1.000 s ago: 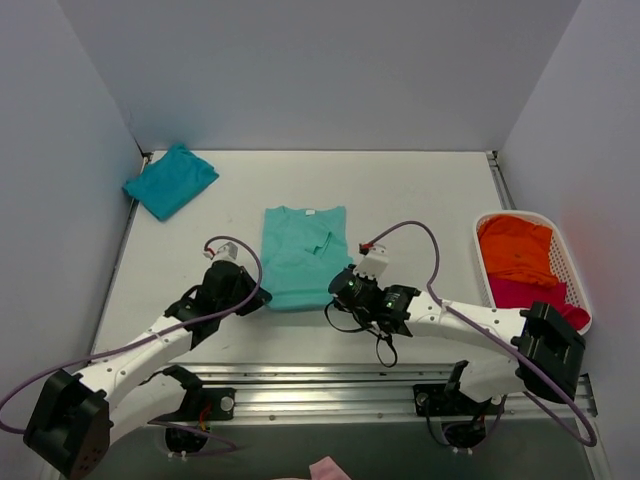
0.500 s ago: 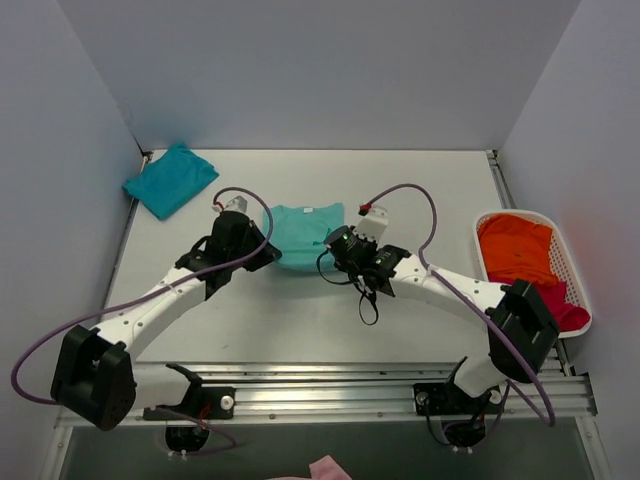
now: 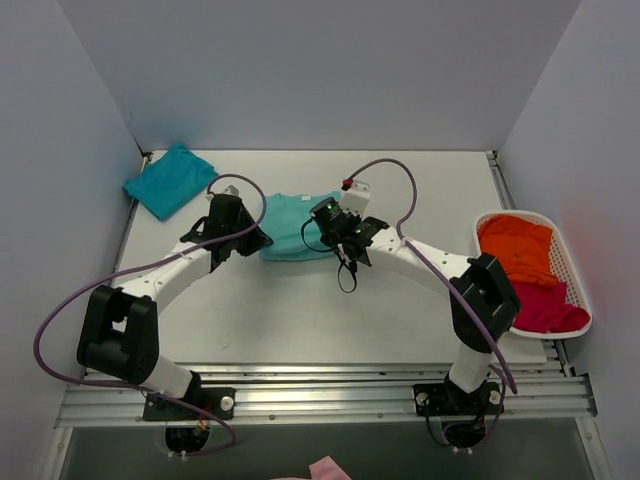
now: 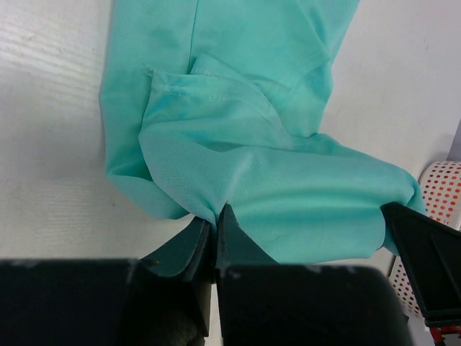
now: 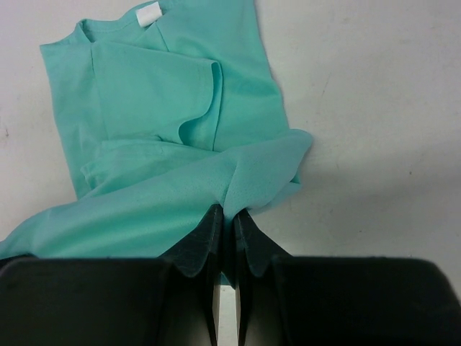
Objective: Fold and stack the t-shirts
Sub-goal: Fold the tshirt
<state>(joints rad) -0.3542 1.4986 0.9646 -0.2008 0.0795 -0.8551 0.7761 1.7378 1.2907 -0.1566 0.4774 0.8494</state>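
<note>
Right wrist, label on mint t-shirt, left wrist, basket

The flat white worktop has tall pale grey walls at the back and on both sides. A white plastic basket with lots of little holes sits at the worktop's right edge, close to the right wall. A shiny silver metal rail runs along the near edge, and a small pink thing peeks in at the very bottom, too cut off to tell what it is.
</note>
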